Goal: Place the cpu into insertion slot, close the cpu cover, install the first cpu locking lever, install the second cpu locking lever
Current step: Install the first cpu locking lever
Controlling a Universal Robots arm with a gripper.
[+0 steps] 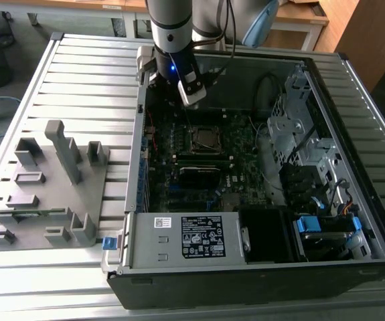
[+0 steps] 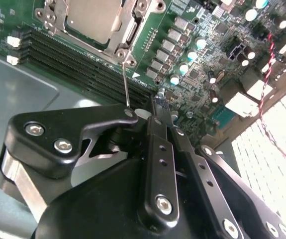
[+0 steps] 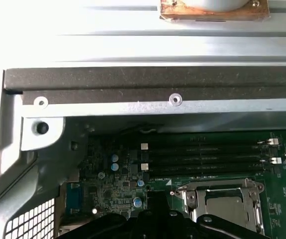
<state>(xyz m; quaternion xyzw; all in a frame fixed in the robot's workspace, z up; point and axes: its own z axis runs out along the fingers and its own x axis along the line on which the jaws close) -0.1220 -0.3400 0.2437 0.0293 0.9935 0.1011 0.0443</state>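
Evidently the cpu (image 2: 90, 17) lies under the lowered cpu cover (image 2: 131, 31). Our clenched claw (image 2: 150, 107) meets the raised locking lever (image 2: 125, 79) at its tip. We judge that lever needs pressing down and latching.

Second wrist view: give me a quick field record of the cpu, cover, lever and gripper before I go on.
cpu: seated, dull silver top showing through the cover's cut-out
cpu cover: appears down, framing the cpu
locking lever: thin wire rod, standing up from the cover's corner, not latched
gripper: low over the motherboard, right by the lever's free tip; contact unclear
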